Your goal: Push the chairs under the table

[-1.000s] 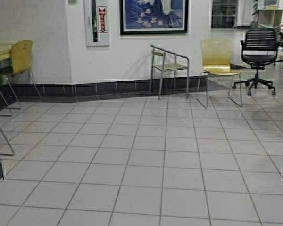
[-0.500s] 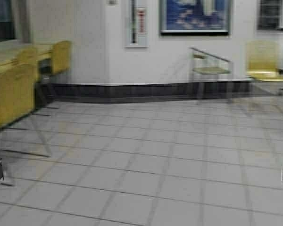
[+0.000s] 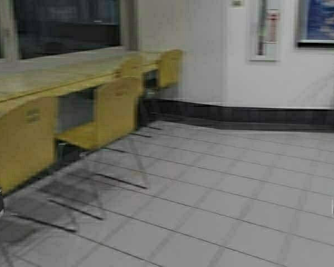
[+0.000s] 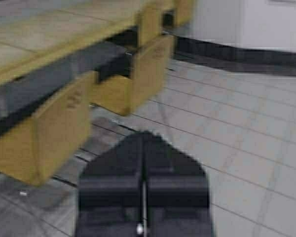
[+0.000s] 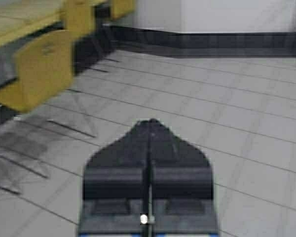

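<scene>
Turning left: base has swung since a second ago, counter (image 3: 55, 69) and chairs (image 3: 108, 114) now in view at left, chairs poking out. Left pincer (image 4: 143, 148) and right pincer (image 5: 149, 133) both pressed closed, empty, low. Pushing not started.

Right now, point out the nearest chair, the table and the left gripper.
nearest chair (image 3: 23, 142), high view, on its backrest.
table (image 3: 50, 69), high view, on its bare top.
left gripper (image 4: 143, 143), left wrist view, at its closed fingertips.

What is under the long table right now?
Under the table sit chair seats, the chairs' backrests sticking out at its front edge. Farther underneath is dark shadow, hiding anything else.
</scene>
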